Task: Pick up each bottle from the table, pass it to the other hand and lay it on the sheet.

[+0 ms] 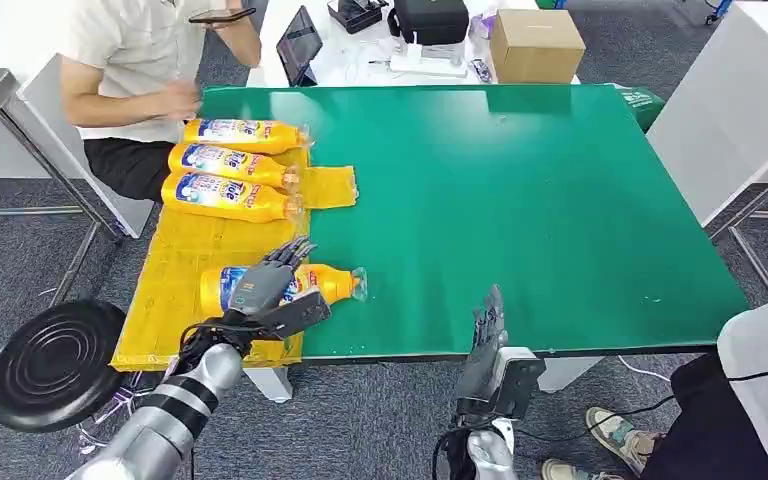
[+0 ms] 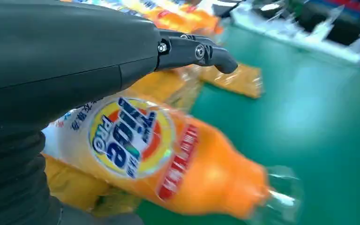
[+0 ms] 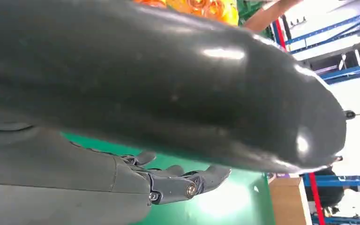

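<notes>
Left hand (image 1: 278,275) hovers over the fourth bottle (image 1: 325,284), fingers (image 2: 194,50) spread above it, likely having just laid it on the sheet (image 1: 180,260) beside three bottles (image 1: 232,165). Right hand (image 1: 487,325) waits spread, holding nothing.

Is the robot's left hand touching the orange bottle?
Not touching. In the head view the left hand hovers over the bottle, fingers clear of its label.
</notes>
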### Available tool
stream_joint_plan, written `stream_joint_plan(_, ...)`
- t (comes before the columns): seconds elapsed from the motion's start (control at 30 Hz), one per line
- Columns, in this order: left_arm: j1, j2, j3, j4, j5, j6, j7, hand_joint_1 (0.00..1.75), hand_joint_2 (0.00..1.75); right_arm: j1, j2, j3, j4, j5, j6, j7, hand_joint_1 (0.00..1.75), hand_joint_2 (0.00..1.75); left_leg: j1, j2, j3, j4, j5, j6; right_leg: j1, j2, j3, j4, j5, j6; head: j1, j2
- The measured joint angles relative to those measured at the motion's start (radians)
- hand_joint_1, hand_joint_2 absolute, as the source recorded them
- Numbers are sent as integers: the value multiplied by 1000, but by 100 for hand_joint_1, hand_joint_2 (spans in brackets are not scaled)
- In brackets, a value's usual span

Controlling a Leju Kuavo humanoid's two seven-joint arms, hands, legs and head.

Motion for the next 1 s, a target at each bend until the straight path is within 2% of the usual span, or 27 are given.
stream_joint_plan(0.23,78,0,-31,-198,25,88,-13,0,175,15,0,-9,-5,0,-8,0,0,0,0,0,0,0,0,0,0,0,0,0,0,0,0,0)
stream_joint_plan(0.67,158,-3,-50,-335,154,129,-71,0,175,23,-6,-10,-29,18,-28,0,0,0,0,0,0,0,0,0,0,0,0,0,0,0,0,0)
stream_joint_plan(0.83,212,-27,-34,-368,459,76,-129,0,175,56,-20,37,-127,32,-64,-1,0,0,0,0,-1,0,0,0,0,0,0,0,0,0,0,0)
stream_joint_plan(0.9,238,-47,-13,-376,664,4,-126,0,175,71,-25,66,-180,40,-111,-1,0,0,0,0,-1,0,0,0,0,0,0,-1,0,0,0,0)
stream_joint_plan(1.0,264,-65,8,-381,828,-72,-103,0,175,82,-31,102,-233,47,-154,-1,0,0,0,0,-1,0,0,0,0,0,0,-1,0,0,0,0)
